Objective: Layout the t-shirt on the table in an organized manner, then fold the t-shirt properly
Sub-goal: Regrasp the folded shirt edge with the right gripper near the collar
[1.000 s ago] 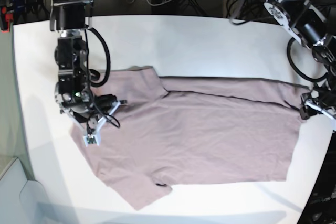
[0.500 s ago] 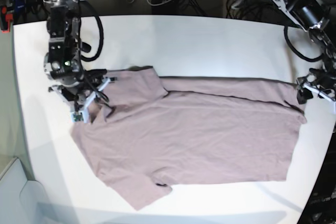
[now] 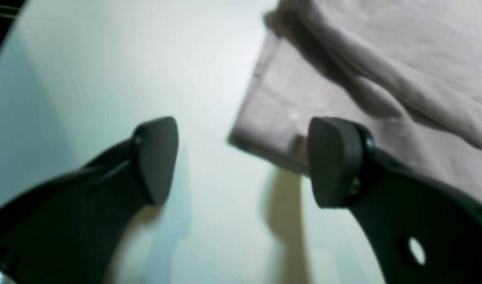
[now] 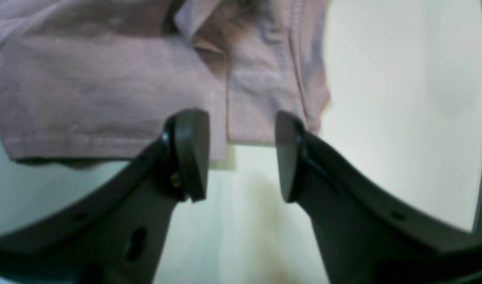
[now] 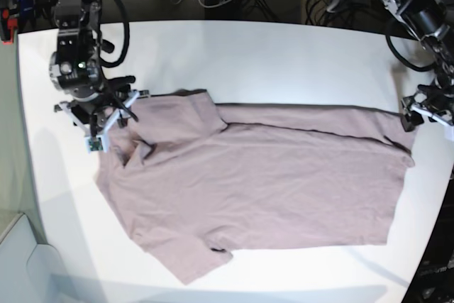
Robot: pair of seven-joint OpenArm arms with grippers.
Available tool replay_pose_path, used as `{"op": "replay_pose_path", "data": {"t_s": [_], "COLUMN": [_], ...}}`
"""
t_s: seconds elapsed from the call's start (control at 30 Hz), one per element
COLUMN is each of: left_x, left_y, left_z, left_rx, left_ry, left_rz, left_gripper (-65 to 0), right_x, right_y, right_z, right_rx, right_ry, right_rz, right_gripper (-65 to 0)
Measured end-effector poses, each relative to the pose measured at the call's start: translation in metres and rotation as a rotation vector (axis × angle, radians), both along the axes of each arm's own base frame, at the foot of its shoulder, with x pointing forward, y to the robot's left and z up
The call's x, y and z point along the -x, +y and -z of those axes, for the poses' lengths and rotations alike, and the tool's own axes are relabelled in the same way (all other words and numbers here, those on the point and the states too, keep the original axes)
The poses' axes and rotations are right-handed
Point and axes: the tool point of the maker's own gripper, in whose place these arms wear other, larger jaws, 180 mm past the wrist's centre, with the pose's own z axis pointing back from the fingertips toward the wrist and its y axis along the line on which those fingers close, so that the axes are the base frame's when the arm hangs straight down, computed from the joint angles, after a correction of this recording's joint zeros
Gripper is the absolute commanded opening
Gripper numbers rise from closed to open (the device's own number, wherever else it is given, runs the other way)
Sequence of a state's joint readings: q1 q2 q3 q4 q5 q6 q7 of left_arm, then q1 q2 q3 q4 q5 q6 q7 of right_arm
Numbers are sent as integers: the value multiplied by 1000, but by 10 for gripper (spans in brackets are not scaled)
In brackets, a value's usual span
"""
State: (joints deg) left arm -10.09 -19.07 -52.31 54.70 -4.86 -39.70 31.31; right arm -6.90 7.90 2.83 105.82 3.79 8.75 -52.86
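Two tools spread, empty: left tool [image 3: 241, 161], right tool [image 4: 241, 156]; t-shirt [image 5: 262, 189] flat on table [image 5: 269, 54].

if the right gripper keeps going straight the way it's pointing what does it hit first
Most likely the hemmed edge of the t-shirt, which lies just ahead of the open right gripper on the table; depth is unclear.

The glossy white surface [image 5: 284, 54] carried only the mauve t-shirt [image 5: 269, 182], which lay spread flat across its middle, lightly wrinkled. The hem reached close to the right edge, one sleeve pointed toward the near edge, and the far strip lay bare.
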Motion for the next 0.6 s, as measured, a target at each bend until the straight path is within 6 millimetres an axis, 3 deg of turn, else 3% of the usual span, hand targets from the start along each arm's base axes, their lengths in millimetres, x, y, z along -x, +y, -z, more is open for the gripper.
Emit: {"op": "replay_pose_path", "data": {"t_s": [0.4,0.6], "left_x": [-10,-16], "left_y": [-6,-13], "left_z": [6,6], "left_rx": [52,41], "left_ry": [-13,-26], "left_rz": [-10,16], "left_gripper": [-152,-166], "right_x": [18,16], "right_y": [-15,-19], "right_z": [12,10], "right_rx": [45,59], "right_ry": [58,47], "right_rz": [-5,-10], "right_gripper": [-366,-365]}}
